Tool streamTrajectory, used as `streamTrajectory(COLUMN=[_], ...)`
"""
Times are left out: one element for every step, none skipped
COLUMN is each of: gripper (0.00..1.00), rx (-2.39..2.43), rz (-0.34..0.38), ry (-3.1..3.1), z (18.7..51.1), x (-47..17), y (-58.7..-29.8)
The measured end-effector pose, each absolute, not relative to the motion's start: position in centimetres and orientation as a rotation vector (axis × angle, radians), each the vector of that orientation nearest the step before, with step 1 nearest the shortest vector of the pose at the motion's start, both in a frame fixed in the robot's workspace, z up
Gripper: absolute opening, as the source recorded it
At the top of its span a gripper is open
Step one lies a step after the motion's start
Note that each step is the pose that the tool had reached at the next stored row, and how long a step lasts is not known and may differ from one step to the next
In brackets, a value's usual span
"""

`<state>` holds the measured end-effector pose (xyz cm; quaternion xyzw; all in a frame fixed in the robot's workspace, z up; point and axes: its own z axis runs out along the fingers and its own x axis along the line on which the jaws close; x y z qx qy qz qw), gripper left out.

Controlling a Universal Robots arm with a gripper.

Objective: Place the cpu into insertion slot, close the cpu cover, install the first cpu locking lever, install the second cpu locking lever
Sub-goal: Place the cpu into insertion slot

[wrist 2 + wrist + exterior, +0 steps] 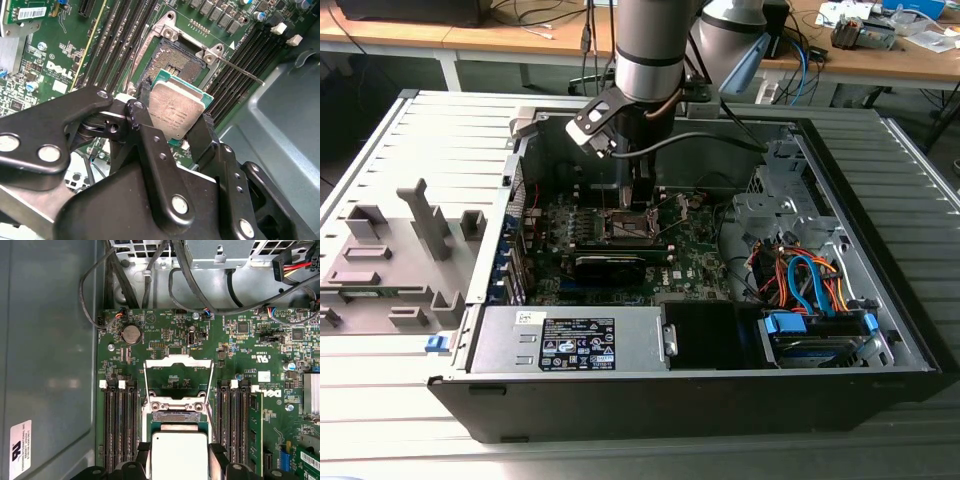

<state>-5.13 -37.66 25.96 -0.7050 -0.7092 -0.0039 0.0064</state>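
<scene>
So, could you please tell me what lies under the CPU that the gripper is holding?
In the second wrist view, the open insertion slot lies there, its dark centre partly visible beyond the CPU clamped in the gripper. The CPU covers the slot's nearer part.

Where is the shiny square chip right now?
In the second wrist view, the cpu is pinched in the tool, right by the open insertion slot.

I see a white logo on the board [235, 347], faint print on the cpu [176, 107] in my jaws, a label [577, 345] on the power supply [500, 345] and a sticker [20, 450] on the case wall [50, 340].
</scene>
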Motion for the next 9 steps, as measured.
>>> streamTrajectory(gripper=[0.55,0.55,0.55,0.55,0.55,0.55,0.55,0.55,0.55], rx=[-2.206,-2.206,-2.206,-2.206,-2.206,-2.206,-2.206,-2.206,-2.206], rz=[-0.012,-0.012,-0.012,-0.012,-0.012,-0.012,-0.012,-0.012,-0.012], ry=[-2.219,-2.219,-2.219,-2.219,-2.219,-2.219,-2.219,-2.219,-2.219], z=[25.28,24.61,24.60,24.59,24.58,24.57,24.56,24.53,24.52], x=[-5.13,-5.13,-5.13,-5.13,-5.13,-5.13,-5.13,-5.13,-5.13], y=[-37.66,-37.66,-37.66,-37.66,-37.66,-37.66,-37.66,-37.66,-37.66])
